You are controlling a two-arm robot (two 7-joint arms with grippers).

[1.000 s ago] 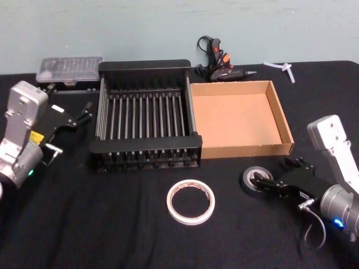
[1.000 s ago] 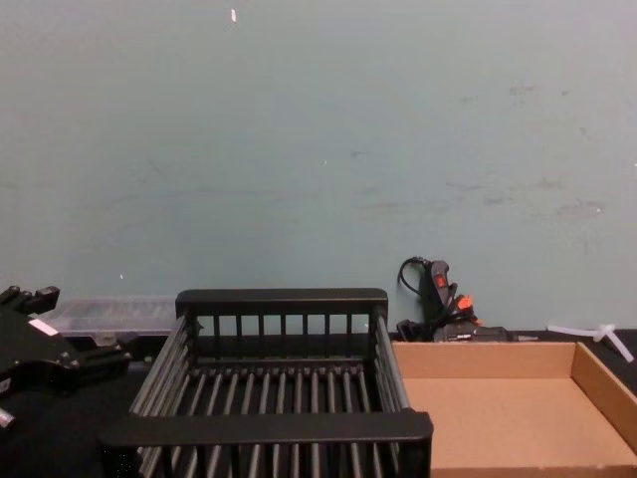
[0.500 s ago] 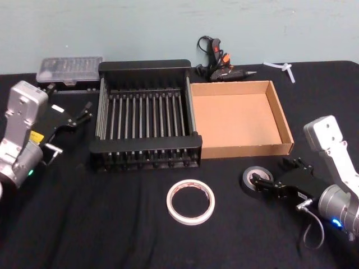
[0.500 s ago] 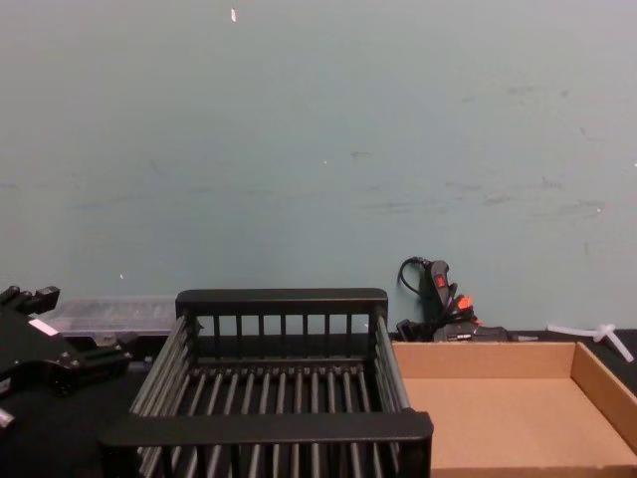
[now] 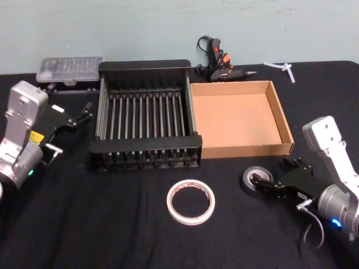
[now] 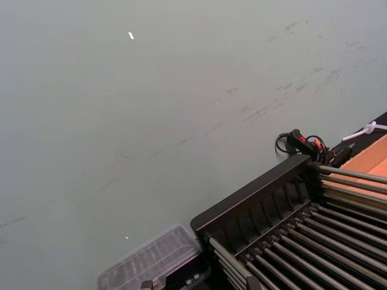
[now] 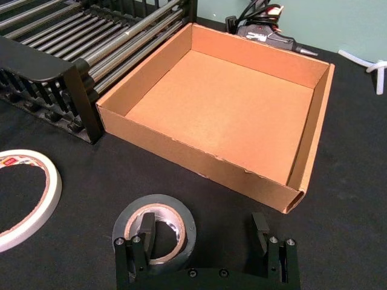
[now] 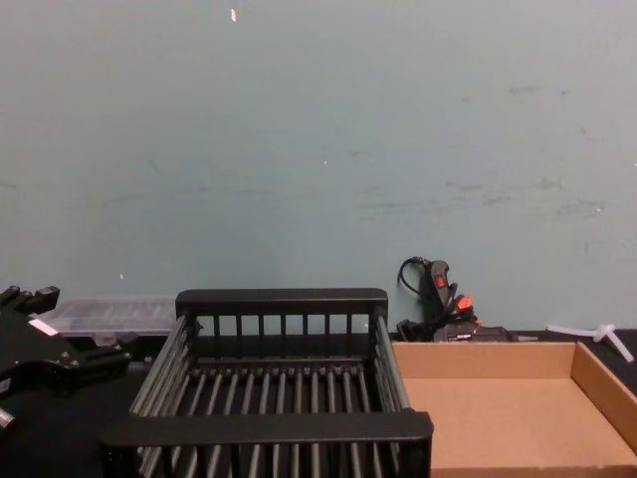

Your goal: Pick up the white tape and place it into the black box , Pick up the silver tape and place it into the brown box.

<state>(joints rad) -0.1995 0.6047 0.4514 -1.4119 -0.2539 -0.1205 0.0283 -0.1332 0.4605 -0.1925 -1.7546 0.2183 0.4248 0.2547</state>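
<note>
No closer to the silver tape [image 7: 155,232] than a second ago, my right hand [image 7: 205,241] sits low on the table [image 5: 112,224], fingers spread, one finger inside the roll's core and the other outside on the cloth. It grips nothing yet. That roll lies just in front of the brown box [image 5: 283,128]. I see the white tape [image 5: 190,202] flat, in front of the black box [image 5: 146,68]. My left hand [image 5: 84,115] is parked left of that crate, fingers apart.
</note>
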